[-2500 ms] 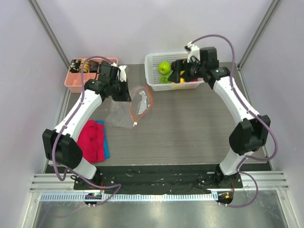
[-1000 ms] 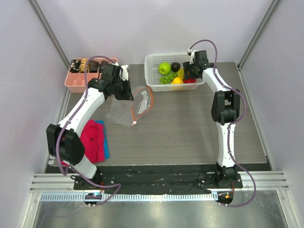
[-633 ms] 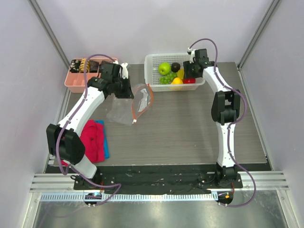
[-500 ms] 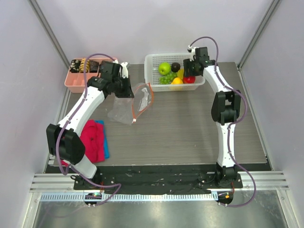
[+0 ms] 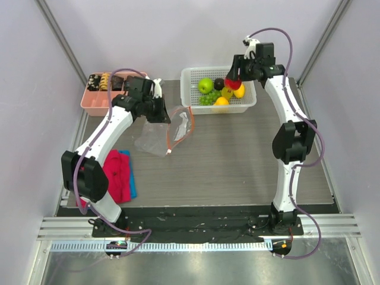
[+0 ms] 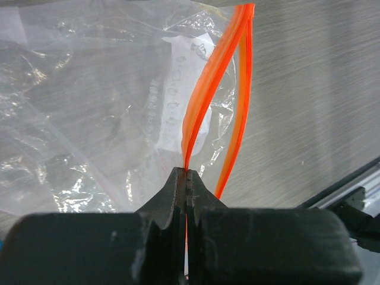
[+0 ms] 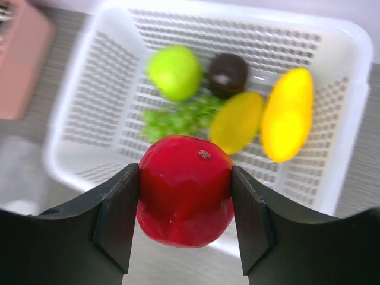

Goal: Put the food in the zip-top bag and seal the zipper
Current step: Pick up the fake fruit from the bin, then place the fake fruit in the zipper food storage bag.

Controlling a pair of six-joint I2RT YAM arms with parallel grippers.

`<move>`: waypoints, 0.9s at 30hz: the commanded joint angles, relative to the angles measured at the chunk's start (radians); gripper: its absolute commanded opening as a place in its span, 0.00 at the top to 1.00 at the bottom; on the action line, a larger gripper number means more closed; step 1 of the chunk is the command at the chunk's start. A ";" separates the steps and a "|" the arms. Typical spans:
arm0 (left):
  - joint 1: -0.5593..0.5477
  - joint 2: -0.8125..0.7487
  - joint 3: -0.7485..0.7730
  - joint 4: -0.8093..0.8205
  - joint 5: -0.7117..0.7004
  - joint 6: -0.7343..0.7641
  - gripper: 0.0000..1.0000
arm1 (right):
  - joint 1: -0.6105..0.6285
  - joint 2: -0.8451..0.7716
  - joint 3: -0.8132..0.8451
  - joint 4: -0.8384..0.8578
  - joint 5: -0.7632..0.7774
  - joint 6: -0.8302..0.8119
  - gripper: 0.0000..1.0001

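Left wrist view, nearest item: left tool (image 6: 187, 178), jaws pinched tight on one lip of the zipper (image 6: 205, 89); the other lip hung free beside it. Beyond: the zip-top bag (image 6: 89, 119), clear, crinkled, nothing in it, hanging above the bench (image 5: 237, 160).

Right wrist view, nearest item: right tool (image 7: 185, 208), jaws spread around the red apple (image 7: 184, 190) and gripping it above the basket (image 7: 350, 89). Beyond, in the basket: grapes (image 7: 178, 116), two yellow fruits (image 7: 288, 113), green apple (image 7: 174, 72), plum (image 7: 228, 74).

Step judged: first fruit in hand, none bagged, seal not begun. Next move called for carrying the apple across to the bag's mouth. That mouth looked perhaps too narrow, though the view is poor, so the held lip probably needed raising.
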 commanded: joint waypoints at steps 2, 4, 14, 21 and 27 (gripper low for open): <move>0.020 0.007 0.040 0.035 0.096 -0.062 1.00 | 0.002 -0.211 -0.074 0.090 -0.273 0.235 0.82; 0.034 0.009 0.038 0.041 0.134 -0.089 1.00 | 0.010 -0.250 -0.146 0.151 -0.327 0.306 0.82; 0.106 0.009 0.015 0.118 0.346 -0.261 1.00 | 0.156 -0.448 -0.442 0.439 -0.445 0.595 0.81; 0.160 -0.002 -0.037 0.230 0.491 -0.400 1.00 | 0.291 -0.486 -0.556 0.568 -0.382 0.592 0.81; 0.190 -0.014 -0.077 0.290 0.548 -0.457 1.00 | 0.375 -0.489 -0.665 0.552 -0.266 0.476 0.78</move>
